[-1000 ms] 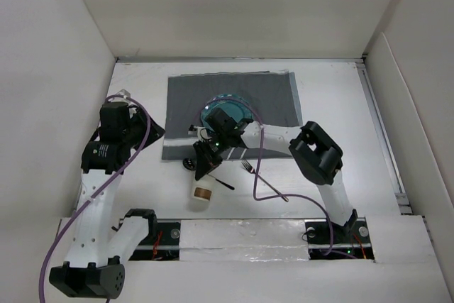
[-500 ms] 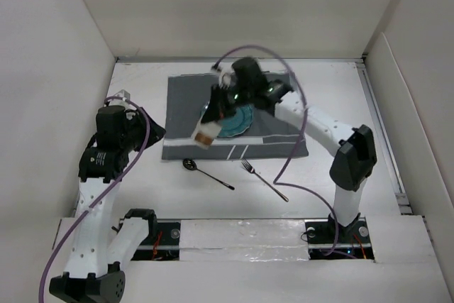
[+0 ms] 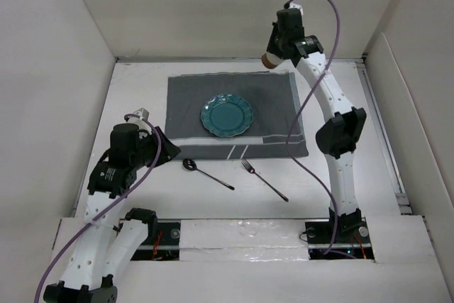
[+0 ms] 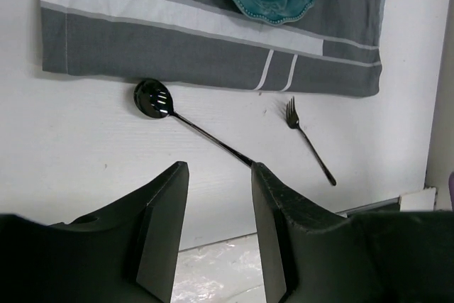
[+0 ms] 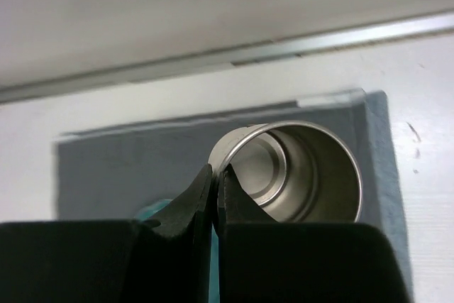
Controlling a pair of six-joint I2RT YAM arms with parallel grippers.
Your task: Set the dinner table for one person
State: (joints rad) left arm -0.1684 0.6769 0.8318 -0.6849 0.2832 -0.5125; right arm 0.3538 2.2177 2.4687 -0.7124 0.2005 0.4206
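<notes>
White desk (image 3: 138, 90), striped placemat (image 3: 184, 101) laid: my right pincer (image 5: 215, 175), clenched on the rim of the steel cup (image 5: 298, 168), hangs above the mat's far right corner. My left pincer (image 4: 218, 172), parted and empty, hovers nearest the spoon (image 4: 152, 97).

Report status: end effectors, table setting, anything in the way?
Left end effector open, empty, near spoon. Right end effector shut on cup rim, over placemat. Plate on placemat; fork on dinner table. Nothing blocking.
</notes>
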